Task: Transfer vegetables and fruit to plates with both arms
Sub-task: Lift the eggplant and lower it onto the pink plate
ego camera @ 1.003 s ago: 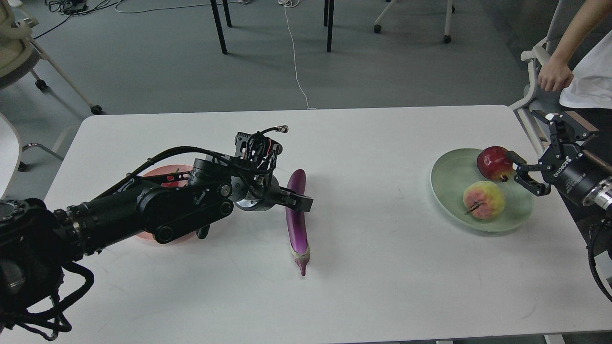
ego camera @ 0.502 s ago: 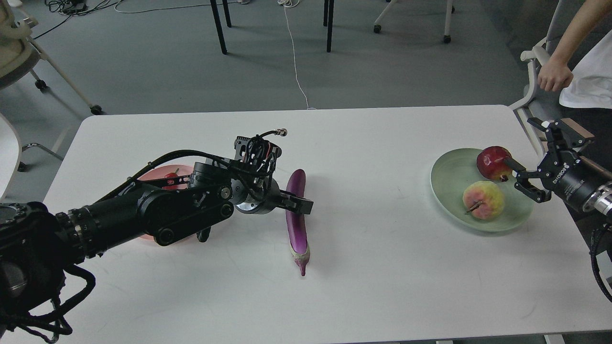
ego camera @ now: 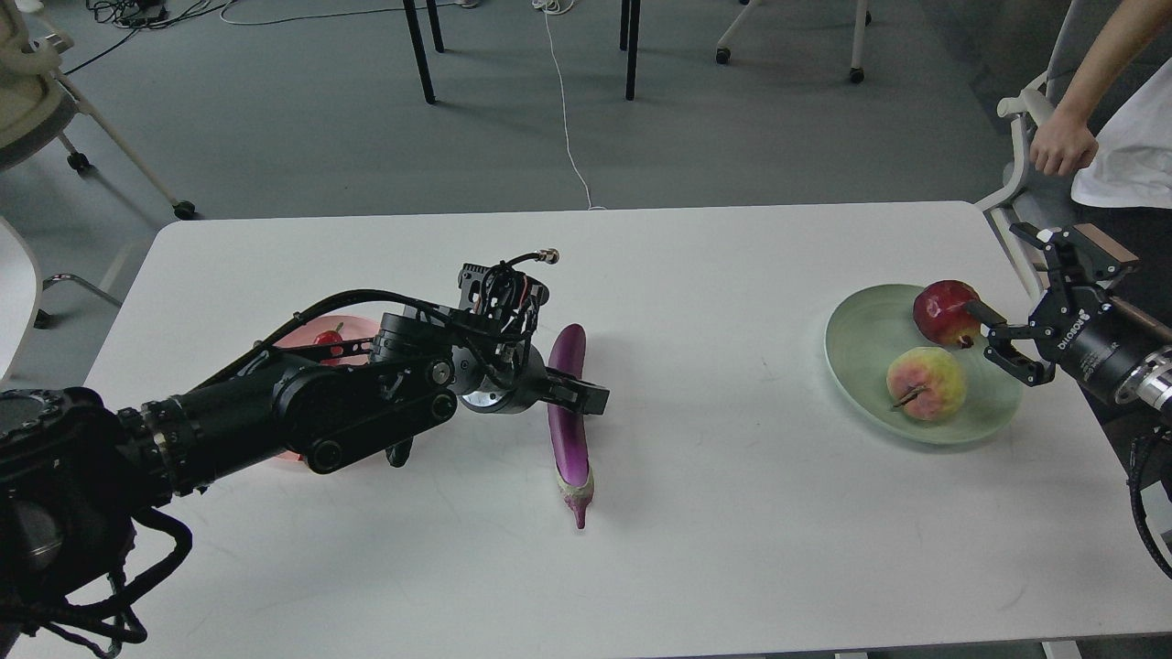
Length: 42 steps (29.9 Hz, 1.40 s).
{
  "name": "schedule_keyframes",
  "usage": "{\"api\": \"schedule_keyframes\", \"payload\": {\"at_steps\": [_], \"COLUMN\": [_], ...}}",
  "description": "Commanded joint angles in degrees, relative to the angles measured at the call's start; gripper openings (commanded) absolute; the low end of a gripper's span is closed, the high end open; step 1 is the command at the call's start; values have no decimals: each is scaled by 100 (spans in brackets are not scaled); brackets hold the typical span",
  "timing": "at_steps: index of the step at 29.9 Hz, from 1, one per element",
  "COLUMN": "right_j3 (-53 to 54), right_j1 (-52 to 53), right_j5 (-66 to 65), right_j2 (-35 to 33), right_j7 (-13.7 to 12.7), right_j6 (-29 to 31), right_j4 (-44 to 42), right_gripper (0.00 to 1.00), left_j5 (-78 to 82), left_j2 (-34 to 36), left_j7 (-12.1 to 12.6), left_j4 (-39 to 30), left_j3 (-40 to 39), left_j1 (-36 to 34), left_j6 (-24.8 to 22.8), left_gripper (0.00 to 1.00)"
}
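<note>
Eggplant lies crosswise under left gripper jaws (touching).

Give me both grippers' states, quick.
Left gripper: at the eggplant, which lies on the table; grip cannot be told.
Right gripper: open, empty, beside the pomegranate.

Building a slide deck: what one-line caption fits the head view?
Left claw reaches across the eggplant on the table; both fruits sit on the green plate beside the open right claw.

white table, grey floor, bystander's hand.
</note>
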Motion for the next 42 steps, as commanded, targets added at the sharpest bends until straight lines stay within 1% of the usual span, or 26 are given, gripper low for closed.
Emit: {"api": "schedule_keyframes", "payload": {"at_steps": [1, 4, 5, 7, 8, 9, 10, 13, 14, 15, 18, 20, 22, 26, 30, 34, 38, 42], "right_j3": [5, 5, 14, 14, 14, 14, 14, 14, 14, 14, 5, 5, 5, 5, -4, -4, 5, 5], "right_j1": [0, 0, 0, 0, 0, 0, 0, 0, 0, 0, 0, 0, 0, 0, 0, -17, -17, -17], "right_j5": [0, 0, 0, 0, 0, 0, 0, 0, 0, 0, 0, 0, 0, 0, 0, 0, 0, 0], "right_j2": [-7, -7, -7, -7, -7, -7, 2, -7, -7, -7, -7, -7, -7, 2, 11, 37, 37, 37], "right_j7": [0, 0, 0, 0, 0, 0, 0, 0, 0, 0, 0, 0, 0, 0, 0, 0, 0, 0], "right_j6": [0, 0, 0, 0, 0, 0, 0, 0, 0, 0, 0, 0, 0, 0, 0, 0, 0, 0], "right_j4": [-1, -1, -1, -1, -1, -1, -1, -1, -1, -1, -1, -1, -1, -1, 8, -1, -1, -1], "right_gripper": [99, 99, 99, 99, 99, 99, 99, 99, 99, 99, 99, 99, 99, 99, 99, 99, 99, 99], "left_j5": [18, 35, 35, 35, 44, 44, 53, 62, 70, 79, 18, 18, 0, -245, -395, -369, -343, -316], "left_j2": [-22, -13, -13, -13, -13, -13, -13, -13, -13, -13, 31, 75, 153, 697, 1268, 1937, 2534, 2904], "left_j7": [0, 0, 0, 9, 18, 44, 70, 79, 79, 88, 88, 79, 62, 27, -44, -53, -53, -53], "left_j4": [2, 28, 45, 54, 63, 63, 54, 54, 63, 54, 37, -16, -86, -542, -859, -1132, -1352, -1431], "left_j3": [8, 8, 8, 8, 17, 17, 17, 17, 17, 17, -9, -88, -97, -106, -80, -10, 131, 193], "left_j1": [10, 28, 28, 37, 37, 28, 28, 28, 19, 11, -42, -95, -296, -788, -1193, -1150, -860, -641], "left_j6": [0, 0, 0, 0, 0, 0, 0, 0, 0, 0, 0, 0, 0, 0, 0, 0, 0, 0], "left_gripper": [96, 94, 89, 62, 50, 41, 33, 21, 15, 12, 9, 9, 9, 10, 10, 11, 11, 11]}}
